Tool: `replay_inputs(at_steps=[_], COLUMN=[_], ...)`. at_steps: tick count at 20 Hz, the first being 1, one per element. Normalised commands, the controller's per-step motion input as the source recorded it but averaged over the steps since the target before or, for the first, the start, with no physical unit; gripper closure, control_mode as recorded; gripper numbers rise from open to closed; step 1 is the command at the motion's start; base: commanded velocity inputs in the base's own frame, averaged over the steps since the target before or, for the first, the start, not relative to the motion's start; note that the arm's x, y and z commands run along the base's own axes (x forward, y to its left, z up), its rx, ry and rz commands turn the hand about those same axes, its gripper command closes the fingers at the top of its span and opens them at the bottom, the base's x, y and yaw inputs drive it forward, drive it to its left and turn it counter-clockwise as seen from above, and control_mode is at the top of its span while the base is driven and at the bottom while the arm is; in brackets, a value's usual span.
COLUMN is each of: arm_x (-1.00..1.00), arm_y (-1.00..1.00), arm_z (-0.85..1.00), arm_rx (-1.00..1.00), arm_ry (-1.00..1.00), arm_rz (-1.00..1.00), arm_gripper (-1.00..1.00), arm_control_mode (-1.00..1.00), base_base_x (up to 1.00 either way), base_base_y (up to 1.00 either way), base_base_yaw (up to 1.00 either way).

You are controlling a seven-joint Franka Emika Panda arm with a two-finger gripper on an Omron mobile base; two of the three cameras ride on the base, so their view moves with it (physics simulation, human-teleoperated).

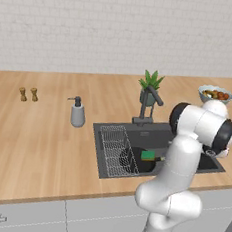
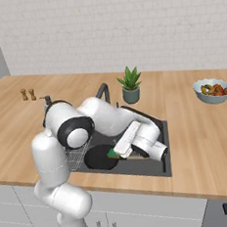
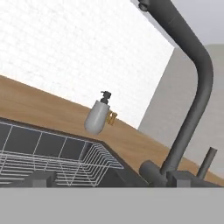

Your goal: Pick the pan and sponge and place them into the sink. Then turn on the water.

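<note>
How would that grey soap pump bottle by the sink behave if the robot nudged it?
The soap pump bottle stands upright, taller than wide, so a high push would likely tip it. Its rounded body might then roll on the wooden counter. It looks rigid and smooth, possibly slippery to grip.

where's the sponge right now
The sponge lies inside the sink on the pan, just right of the wire rack in the left base view.

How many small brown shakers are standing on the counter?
2. The two shakers stand side by side on the counter, left of the soap pump bottle, near the wall.
</note>
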Motion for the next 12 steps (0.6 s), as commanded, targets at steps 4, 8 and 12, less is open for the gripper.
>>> replay_inputs(at_steps=[4,8,12], arm_x=[-0.19,-0.04,0.00], arm_y=[0.00,-0.01,0.00], arm_z=[0.78,0.61,0.29], arm_rx=[-0.06,0.00,0.08], arm_ry=[-0.22,-0.07,0.00], arm_rz=[0.00,0.00,-0.07], arm_gripper=[-1.00,-1.00,-1.00], arm_control_mode=[-1.00,-1.00,-1.00], base_base_x=[0.00,0.00,0.00], base_base_y=[0.00,0.00,0.00], base_base_yaw=[0.00,0.00,0.00])
